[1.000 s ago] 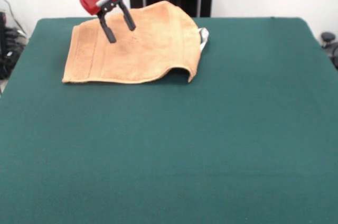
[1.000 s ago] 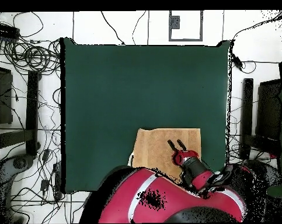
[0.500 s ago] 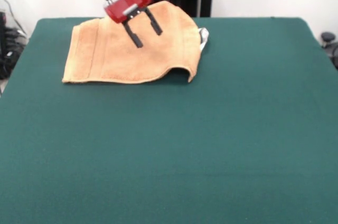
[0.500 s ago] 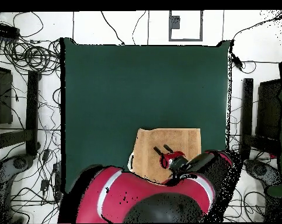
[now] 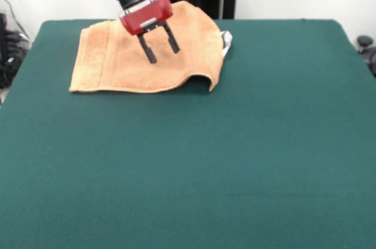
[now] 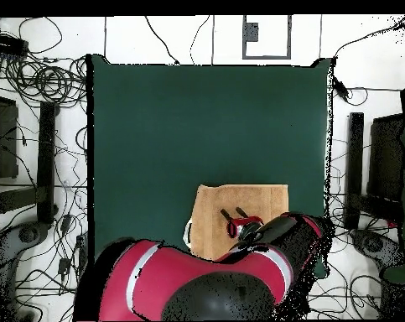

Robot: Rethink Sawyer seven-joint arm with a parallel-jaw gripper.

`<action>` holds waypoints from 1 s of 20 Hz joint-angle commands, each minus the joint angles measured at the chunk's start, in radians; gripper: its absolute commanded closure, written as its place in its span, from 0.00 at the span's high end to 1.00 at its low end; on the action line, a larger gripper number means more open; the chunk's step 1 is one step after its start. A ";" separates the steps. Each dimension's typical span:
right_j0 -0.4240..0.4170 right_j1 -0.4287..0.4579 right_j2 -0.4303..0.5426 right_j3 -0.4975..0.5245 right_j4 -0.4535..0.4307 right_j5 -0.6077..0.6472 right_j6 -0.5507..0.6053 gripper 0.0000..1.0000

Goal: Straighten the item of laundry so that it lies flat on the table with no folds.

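Note:
The item of laundry (image 5: 117, 61) is a golden-tan towel lying at the far left of the dark green table (image 5: 205, 161). Its right part is folded over, with a raised curled edge at the front right and a bit of white tag (image 5: 227, 40) poking out. My gripper (image 5: 163, 50) hangs open just above the towel's middle, both black fingers pointing down with nothing between them. In the overhead view the towel (image 6: 264, 199) shows near the table's bottom edge, with the gripper (image 6: 234, 214) over it and the red arm covering its lower part.
The table's far edge runs just behind the towel. Cables and stands lie on the floor around the table (image 6: 205, 126) in the overhead view.
The gripper has moved from the towel's left part to the right, over its middle, and dropped slightly. It stays open. The towel has not moved.

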 commanded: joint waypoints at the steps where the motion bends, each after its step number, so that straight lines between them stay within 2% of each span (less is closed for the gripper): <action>1: 0.038 0.011 0.143 0.035 0.127 0.145 -0.109 1.00; 4: 0.020 0.017 0.172 0.039 0.147 0.123 -0.102 1.00; 6: 0.012 0.024 0.214 0.041 0.132 0.085 -0.037 1.00; 13: -0.019 -0.009 0.311 0.112 0.192 -0.024 -0.009 1.00; 20: -0.011 -0.049 0.329 0.112 0.111 -0.007 0.059 1.00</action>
